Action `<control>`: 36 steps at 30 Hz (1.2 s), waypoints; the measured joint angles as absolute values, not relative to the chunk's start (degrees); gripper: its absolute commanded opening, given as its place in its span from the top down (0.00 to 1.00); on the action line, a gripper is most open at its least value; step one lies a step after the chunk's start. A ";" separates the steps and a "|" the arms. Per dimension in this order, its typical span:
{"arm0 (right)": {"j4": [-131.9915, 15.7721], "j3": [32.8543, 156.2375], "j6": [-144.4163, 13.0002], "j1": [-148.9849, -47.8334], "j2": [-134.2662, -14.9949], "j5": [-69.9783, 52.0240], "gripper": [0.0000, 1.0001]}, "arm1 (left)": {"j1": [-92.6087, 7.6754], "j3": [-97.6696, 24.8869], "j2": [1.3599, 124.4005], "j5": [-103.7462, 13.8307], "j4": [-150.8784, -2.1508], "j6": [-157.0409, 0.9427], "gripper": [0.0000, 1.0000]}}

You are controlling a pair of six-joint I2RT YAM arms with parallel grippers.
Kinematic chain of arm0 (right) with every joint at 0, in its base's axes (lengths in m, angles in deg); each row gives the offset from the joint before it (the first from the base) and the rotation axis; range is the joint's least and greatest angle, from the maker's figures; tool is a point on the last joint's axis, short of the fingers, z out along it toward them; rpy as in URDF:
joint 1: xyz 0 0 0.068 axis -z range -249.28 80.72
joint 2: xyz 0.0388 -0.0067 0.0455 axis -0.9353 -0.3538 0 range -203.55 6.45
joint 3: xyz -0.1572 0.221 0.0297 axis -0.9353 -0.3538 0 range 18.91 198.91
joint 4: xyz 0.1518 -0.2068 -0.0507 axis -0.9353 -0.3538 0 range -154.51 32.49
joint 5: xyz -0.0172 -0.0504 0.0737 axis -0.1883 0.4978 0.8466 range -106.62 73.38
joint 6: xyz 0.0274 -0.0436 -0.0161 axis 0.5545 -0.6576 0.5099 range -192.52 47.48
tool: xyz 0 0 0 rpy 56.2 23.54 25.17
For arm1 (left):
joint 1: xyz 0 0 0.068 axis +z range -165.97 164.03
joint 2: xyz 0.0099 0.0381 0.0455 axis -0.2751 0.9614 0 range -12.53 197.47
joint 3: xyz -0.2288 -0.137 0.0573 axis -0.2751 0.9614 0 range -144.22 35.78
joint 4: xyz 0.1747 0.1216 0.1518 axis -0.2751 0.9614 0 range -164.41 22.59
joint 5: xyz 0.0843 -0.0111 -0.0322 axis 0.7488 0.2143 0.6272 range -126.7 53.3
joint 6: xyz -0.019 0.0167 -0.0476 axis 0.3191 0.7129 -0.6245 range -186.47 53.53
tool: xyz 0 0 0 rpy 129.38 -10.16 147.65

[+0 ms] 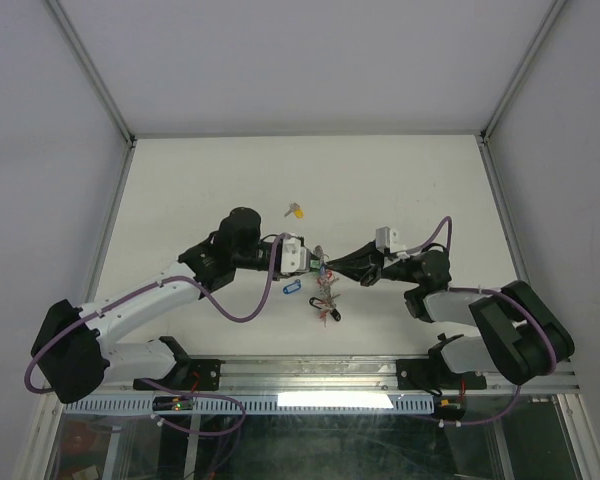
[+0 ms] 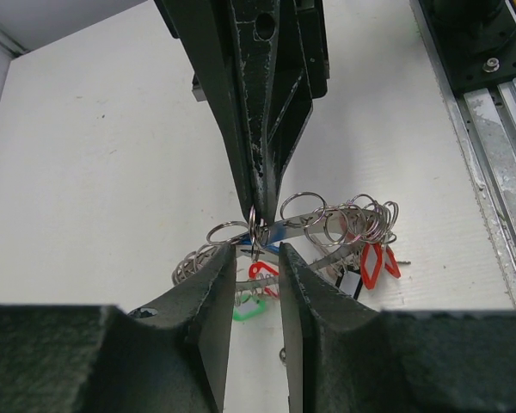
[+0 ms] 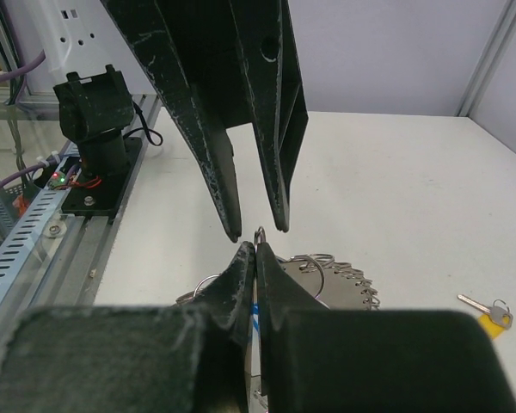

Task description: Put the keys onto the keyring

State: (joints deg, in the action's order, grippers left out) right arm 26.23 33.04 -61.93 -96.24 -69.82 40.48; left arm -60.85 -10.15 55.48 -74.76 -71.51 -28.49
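Observation:
The keyring (image 1: pixel 326 288) is a bunch of small silver rings with red, green and blue tags, between my two grippers; it also shows in the left wrist view (image 2: pixel 344 225). My right gripper (image 3: pixel 254 248) is shut on a small silver ring (image 3: pixel 260 232) at the keyring's edge and holds it upright. My left gripper (image 2: pixel 256 251) is open, its fingertips either side of that ring (image 2: pixel 254 225) without closing on it. A blue key (image 1: pixel 291 287) tag lies just below the left gripper. A yellow-tagged key (image 1: pixel 297 211) lies apart, farther back; it also shows in the right wrist view (image 3: pixel 490 311).
Both arms meet nose to nose over the table's middle (image 1: pixel 380 180). The metal rail (image 1: pixel 310 375) with the arm bases runs along the near edge. Walls (image 1: pixel 40 150) close in the sides and back.

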 measured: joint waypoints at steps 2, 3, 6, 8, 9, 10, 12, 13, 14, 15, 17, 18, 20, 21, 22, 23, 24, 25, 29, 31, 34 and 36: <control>26.80 33.04 -61.47 -96.24 -70.23 40.70 1.00 | -60.85 -10.15 56.05 -75.00 -71.36 -28.36 0.75; 26.91 33.04 -61.36 -96.22 -70.32 40.77 1.00 | -60.85 -10.15 56.31 -75.28 -71.27 -28.32 0.75; 27.45 33.04 -60.75 -96.16 -70.54 40.90 1.00 | -60.85 -10.18 56.90 -75.90 -70.84 -28.14 0.78; 27.59 33.04 -60.53 -96.13 -70.56 40.92 1.00 | -60.85 -10.33 57.19 -76.12 -70.44 -28.08 0.81; 27.59 33.04 -60.40 -96.13 -70.56 40.94 1.00 | -60.85 -10.53 57.38 -76.16 -70.20 -28.01 0.83; 27.59 33.04 -60.36 -96.13 -70.56 40.92 1.00 | -60.85 -10.70 57.58 -76.18 -69.94 -27.92 0.85; 27.61 33.04 -60.32 -96.13 -70.56 40.96 1.00 | -60.85 -10.99 57.93 -76.22 -69.55 -27.75 0.90; 27.61 33.04 -60.25 -96.13 -70.56 41.03 1.00 | -60.85 -11.18 58.15 -76.25 -69.35 -27.64 0.92; 27.61 33.02 -60.16 -96.13 -70.56 41.12 1.00 | -60.85 -11.36 58.37 -76.25 -69.20 -27.51 0.95; 27.61 33.02 -60.14 -96.13 -70.56 41.16 1.00 | -60.85 -11.62 58.63 -76.25 -69.07 -27.36 0.97; 27.63 33.02 -60.14 -96.09 -70.56 41.14 1.00 | -60.85 -11.99 59.02 -76.25 -68.78 -27.09 1.00; 27.65 33.02 -60.12 -96.07 -70.56 41.14 1.00 | -60.85 -12.19 59.20 -76.25 -68.48 -27.01 1.00; 27.76 32.85 -60.14 -95.98 -70.56 41.14 1.00 | -60.85 -12.60 59.48 -76.25 -67.95 -26.88 1.00; 27.89 32.74 -60.14 -95.98 -70.56 41.12 1.00 | -60.85 -12.62 59.50 -76.25 -67.84 -26.85 1.00; 27.96 32.65 -60.14 -95.98 -70.56 41.10 1.00 | -60.85 -12.65 59.50 -76.25 -67.62 -26.83 1.00; 27.96 32.61 -60.12 -95.98 -70.54 41.12 1.00 | -60.85 -12.67 59.50 -76.25 -67.41 -26.79 1.00; 27.96 32.50 -60.12 -95.98 -70.54 41.12 1.00 | -60.85 -12.69 59.50 -76.22 -67.19 -26.70 1.00; 27.96 32.43 -60.12 -95.98 -70.52 41.12 1.00 | -60.85 -12.71 59.50 -76.22 -67.01 -26.64 1.00; 27.96 32.36 -59.99 -95.98 -70.21 41.10 1.00 | -60.85 -12.71 59.50 -76.22 -66.86 -26.57 1.00; 27.96 32.36 -59.90 -95.98 -69.86 41.10 1.00 | -60.85 -12.71 59.50 -76.18 -66.73 -26.55 1.00; 27.98 32.36 -59.88 -95.98 -69.19 40.92 1.00 | -60.85 -12.71 59.66 -76.18 -66.73 -26.55 1.00; 27.98 32.36 -59.88 -95.98 -68.90 40.79 1.00 | -60.85 -12.71 59.85 -76.20 -66.79 -26.55 1.00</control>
